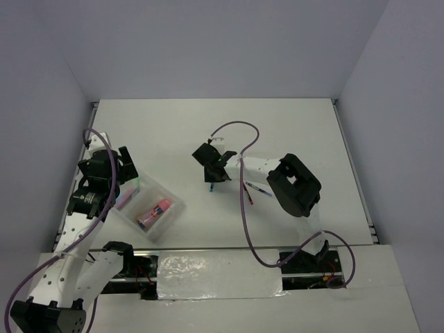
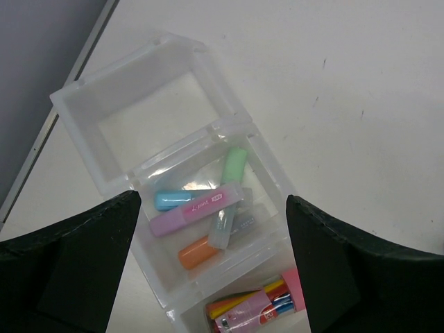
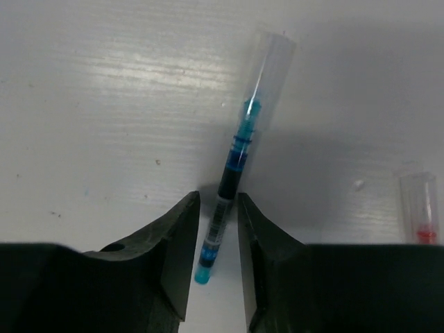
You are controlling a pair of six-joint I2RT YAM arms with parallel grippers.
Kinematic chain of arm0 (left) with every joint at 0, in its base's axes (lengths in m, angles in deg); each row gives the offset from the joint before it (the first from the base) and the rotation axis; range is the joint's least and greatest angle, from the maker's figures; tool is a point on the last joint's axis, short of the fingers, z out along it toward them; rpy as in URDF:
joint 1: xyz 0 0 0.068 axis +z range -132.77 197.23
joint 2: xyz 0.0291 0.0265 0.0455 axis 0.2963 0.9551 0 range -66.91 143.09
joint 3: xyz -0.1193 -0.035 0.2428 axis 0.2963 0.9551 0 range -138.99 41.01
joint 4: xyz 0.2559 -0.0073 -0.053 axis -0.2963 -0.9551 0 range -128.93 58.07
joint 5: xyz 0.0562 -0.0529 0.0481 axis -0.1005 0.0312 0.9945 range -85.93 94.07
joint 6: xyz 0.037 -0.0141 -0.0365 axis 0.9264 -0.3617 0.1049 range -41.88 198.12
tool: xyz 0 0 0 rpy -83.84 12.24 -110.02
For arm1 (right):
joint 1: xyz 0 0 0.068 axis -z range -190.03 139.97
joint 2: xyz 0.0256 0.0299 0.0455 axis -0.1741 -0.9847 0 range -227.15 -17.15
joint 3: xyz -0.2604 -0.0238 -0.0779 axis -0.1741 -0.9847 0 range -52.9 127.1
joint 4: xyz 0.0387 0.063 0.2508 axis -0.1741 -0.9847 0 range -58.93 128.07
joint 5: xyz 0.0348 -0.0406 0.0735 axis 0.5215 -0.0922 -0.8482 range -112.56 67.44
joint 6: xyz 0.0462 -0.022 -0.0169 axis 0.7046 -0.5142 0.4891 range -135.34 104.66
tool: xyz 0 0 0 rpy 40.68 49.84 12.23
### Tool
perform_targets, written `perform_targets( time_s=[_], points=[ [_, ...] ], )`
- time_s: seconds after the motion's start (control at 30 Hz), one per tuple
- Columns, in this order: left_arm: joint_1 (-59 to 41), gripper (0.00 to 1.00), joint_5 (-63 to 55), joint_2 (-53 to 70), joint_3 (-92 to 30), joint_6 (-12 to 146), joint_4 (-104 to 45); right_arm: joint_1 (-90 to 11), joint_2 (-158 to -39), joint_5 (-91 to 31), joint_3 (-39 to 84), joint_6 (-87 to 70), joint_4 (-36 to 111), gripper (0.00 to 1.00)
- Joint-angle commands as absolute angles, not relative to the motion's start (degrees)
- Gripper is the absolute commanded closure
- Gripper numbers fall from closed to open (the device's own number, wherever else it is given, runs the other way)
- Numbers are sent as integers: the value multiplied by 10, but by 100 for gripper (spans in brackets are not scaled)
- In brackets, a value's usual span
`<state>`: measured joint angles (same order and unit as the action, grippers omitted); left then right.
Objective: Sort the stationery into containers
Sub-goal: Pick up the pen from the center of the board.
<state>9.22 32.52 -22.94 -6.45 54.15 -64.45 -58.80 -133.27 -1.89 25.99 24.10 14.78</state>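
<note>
Right gripper (image 3: 218, 202) straddles blue pen (image 3: 234, 166), tray (image 1: 179, 202) well apart.

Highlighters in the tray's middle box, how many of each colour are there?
Blue highlighter: 1
Green highlighter: 1
Purple highlighter: 1
Orange highlighter: 1
Total: 4

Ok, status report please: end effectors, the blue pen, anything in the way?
Left end effector open above tray. Right end effector astride blue pen on table, grip unclear. Red pen nearby, not touching.
</note>
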Motion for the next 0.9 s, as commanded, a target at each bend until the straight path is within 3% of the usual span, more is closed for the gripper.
perform_targets(
  time_s=[0.0,0.07,0.1,0.13,0.27,0.53,0.67,0.87],
  points=[
    [95,1,311,-233,-64,551,-627,-592,-1357,-11,278,268,109,65],
    [95,1,309,-237,-63,551,-627,-592,-1361,-25,268,274,109,68],
    [95,1,305,-238,-63,551,-627,-592,-1358,-31,261,275,118,87],
    [95,1,299,-238,-63,551,-626,-592,-1353,-37,254,280,122,100],
    [95,1,205,-234,-54,561,-603,-608,-1310,-73,204,254,191,100],
    [95,1,-176,-236,0,418,-466,-687,-1124,-124,109,97,360,100],
    [95,1,-233,-247,52,327,-372,-704,-1075,-175,91,94,419,100],
    [95,4,-247,-246,68,289,-348,-732,-1050,-200,119,96,448,100]
  ],
)
